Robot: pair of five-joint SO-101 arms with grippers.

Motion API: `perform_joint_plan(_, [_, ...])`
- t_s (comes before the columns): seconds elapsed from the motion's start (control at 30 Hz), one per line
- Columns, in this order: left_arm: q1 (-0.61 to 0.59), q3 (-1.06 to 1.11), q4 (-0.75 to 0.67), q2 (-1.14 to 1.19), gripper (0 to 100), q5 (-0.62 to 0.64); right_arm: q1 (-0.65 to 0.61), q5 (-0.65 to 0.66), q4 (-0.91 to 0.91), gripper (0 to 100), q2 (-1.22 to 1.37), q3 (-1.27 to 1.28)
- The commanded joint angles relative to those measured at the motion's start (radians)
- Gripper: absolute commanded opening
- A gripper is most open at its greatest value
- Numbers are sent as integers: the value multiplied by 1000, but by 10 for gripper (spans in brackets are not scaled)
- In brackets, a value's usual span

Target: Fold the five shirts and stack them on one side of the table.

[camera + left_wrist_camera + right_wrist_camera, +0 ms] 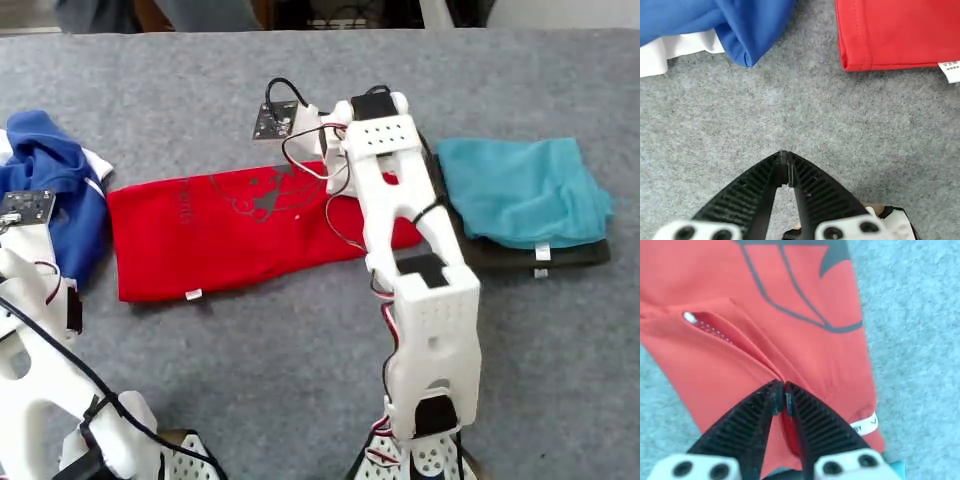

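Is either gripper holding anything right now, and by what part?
The right gripper pinches a fold of the red shirt near its end by the teal shirt. The left gripper is shut over bare table, holding nothing.

Front centre: bare table (280, 370), wide open.
Left edge: blue shirt (50, 175) heaped up.
Middle: red shirt (230, 235) stretches across.
Right: teal shirt (520, 190) stacked, blocking.
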Motion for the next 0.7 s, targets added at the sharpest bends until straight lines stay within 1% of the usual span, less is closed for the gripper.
perform_joint_plan(0.0, [10, -53, 11, -23, 30, 8, -14, -2, 49, 82, 5, -107])
perform_joint_plan(0.1, [10, -51, 12, -25, 30, 8, -6, -94, 49, 169, 13, -163])
perform_joint_plan(0.2, [10, -59, 37, -28, 30, 8, 8, -110, 51, 177, 16, -214])
perform_joint_plan(0.27, [7, -62, 37, -32, 30, 8, 20, -110, 92, 175, 12, -248])
perform_joint_plan(0.33, [5, -62, 37, -32, 30, 8, 28, -110, 192, 142, 8, -314])
perform_joint_plan(0.4, [5, -62, 37, -32, 30, 8, 29, -110, 305, 67, -2, -386])
perform_joint_plan(0.43, [5, -62, 37, -32, 30, 9, 32, -120, 316, 20, -10, -401])
perform_joint_plan(0.47, [7, -62, 37, -32, 30, 21, 40, -163, 313, 11, -30, -409])
perform_joint_plan(0.5, [8, -62, 32, -32, 30, 43, 54, -204, 311, 26, -59, -407])
perform_joint_plan(0.67, [13, -111, 29, -23, 30, 132, 52, -324, 313, 15, -231, -314])
